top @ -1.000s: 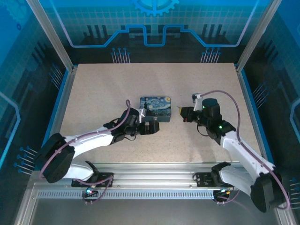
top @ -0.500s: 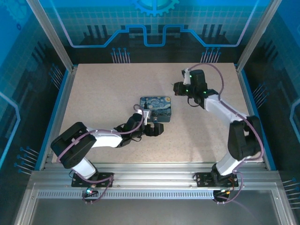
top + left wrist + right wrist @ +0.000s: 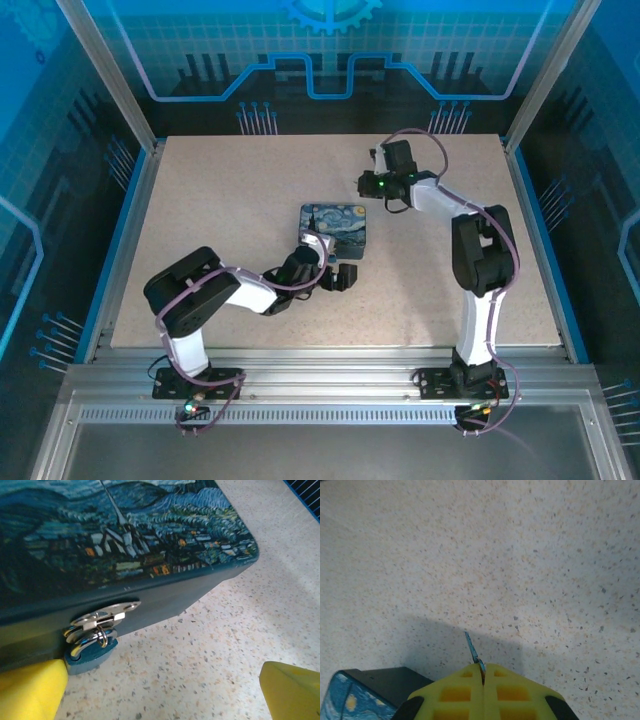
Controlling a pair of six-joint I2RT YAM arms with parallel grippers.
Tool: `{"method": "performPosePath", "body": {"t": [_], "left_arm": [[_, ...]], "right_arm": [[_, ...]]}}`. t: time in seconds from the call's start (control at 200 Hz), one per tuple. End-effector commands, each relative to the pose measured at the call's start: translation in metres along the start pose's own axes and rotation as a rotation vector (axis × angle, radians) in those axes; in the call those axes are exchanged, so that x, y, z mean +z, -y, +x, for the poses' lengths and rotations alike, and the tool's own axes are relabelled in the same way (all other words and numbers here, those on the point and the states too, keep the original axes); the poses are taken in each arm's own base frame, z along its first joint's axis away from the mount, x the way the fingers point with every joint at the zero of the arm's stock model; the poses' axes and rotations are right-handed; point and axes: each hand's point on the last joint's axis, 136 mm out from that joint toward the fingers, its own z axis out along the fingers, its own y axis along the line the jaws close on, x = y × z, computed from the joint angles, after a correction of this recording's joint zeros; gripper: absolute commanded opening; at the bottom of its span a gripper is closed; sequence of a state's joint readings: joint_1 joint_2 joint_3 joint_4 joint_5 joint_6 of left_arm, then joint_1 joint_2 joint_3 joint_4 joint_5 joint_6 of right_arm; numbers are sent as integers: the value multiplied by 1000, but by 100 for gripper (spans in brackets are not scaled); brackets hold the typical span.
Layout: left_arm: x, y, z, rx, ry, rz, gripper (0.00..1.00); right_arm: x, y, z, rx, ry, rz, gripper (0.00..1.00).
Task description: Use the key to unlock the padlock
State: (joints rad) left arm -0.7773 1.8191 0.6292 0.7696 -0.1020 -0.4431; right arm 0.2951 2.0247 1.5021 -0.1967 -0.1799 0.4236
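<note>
On the closed box [image 3: 130, 540] hangs the padlock [image 3: 94, 656].

We swung our right fingers [image 3: 506, 674], pinching the key [image 3: 471, 649], from beside the box [image 3: 335, 225] to beyond it; our left arm [image 3: 200, 290] folded in.

Even, bright light falls from above on the table [image 3: 220, 200], with soft shadows under the arms [image 3: 480, 260]. Blue panels [image 3: 330, 40] glow round the edges. Left wrist view: the box [image 3: 125, 540] is sharp, there's a glint on its metal hasp [image 3: 105, 614], and the yellow fingers [image 3: 30, 690] blur up close. Right wrist view: crisp speckle, a broad grey shadow below centre.
</note>
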Motion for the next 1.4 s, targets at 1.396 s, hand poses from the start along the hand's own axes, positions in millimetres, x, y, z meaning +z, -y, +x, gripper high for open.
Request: {"method": "performPosePath", "body": {"t": [1.396], "left_arm": [[1, -6, -22, -163, 93, 256, 72]], "right_arm": [[22, -22, 68, -101, -182, -36, 0]]}}
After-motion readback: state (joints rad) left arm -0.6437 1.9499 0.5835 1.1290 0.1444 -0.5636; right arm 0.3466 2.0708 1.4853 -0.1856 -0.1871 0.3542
